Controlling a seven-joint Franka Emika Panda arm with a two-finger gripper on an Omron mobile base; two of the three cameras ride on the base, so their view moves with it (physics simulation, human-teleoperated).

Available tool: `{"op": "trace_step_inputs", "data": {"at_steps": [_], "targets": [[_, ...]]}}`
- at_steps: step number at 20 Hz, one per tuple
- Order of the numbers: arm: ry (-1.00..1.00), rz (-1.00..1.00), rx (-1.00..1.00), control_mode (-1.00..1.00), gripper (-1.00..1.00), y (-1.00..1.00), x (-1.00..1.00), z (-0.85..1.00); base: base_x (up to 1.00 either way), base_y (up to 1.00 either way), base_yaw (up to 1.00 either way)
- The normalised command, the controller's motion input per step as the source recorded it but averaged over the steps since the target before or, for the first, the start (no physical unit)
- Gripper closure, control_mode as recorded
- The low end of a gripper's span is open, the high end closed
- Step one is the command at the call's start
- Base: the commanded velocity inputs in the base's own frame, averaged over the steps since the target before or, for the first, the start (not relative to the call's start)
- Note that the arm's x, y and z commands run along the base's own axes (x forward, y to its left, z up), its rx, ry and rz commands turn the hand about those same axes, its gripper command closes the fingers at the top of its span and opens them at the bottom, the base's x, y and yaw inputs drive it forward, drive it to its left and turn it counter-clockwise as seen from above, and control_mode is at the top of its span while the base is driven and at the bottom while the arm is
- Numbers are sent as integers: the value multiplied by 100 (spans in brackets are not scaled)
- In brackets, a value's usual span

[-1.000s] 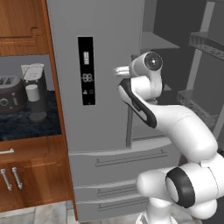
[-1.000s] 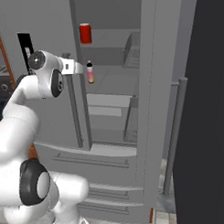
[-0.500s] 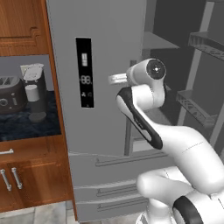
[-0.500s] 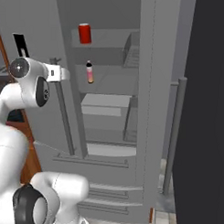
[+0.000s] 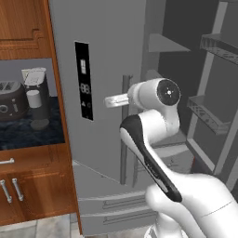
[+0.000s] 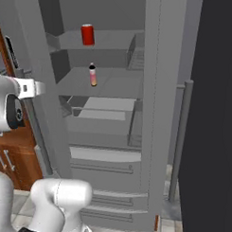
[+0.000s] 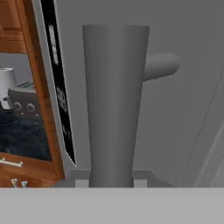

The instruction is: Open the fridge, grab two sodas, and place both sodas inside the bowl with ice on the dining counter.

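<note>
The grey fridge (image 5: pixel 107 51) has its right door swung wide and its left door, with the black display panel (image 5: pixel 83 79), partly open. My gripper (image 5: pixel 120 99) is shut on the left door's bar handle (image 5: pixel 124 139), which stands close up in the hand view (image 7: pixel 114 105). Inside, a red soda can (image 6: pixel 87 34) stands on the upper shelf. A slim pinkish soda with a black cap (image 6: pixel 93 75) stands on the shelf below. Both sodas are well clear of the gripper. The bowl and the dining counter are out of view.
The open right door (image 5: pixel 211 111) with its bins stands to the arm's right. A toaster (image 5: pixel 10 100) and a coffee maker (image 5: pixel 36 95) sit on the dark wall counter at the left, above wooden cabinets (image 5: pixel 28 186). Fridge drawers (image 6: pixel 105 161) lie below the shelves.
The hand has drawn back toward the base along with the left door's handle. That door has swung further open, and more of the shelves shows.
</note>
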Motion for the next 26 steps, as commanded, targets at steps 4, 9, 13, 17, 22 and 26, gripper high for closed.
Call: {"op": "trace_step_inputs", "data": {"at_steps": [4,9,13,17,22,26], "targets": [[0,7,-3,-100,100,76,-100,0,0,0,0],[0,3,-2,-100,-100,67,-91,1,0,0,0],[-2,0,0,-100,-100,-12,-88,21,0,0,0],[0,-2,7,-100,-100,-64,-74,29,0,0,0],[9,-8,16,-100,-100,-97,-33,25,0,0,0],[18,-13,19,-100,-100,-97,2,5,0,0,0]]}}
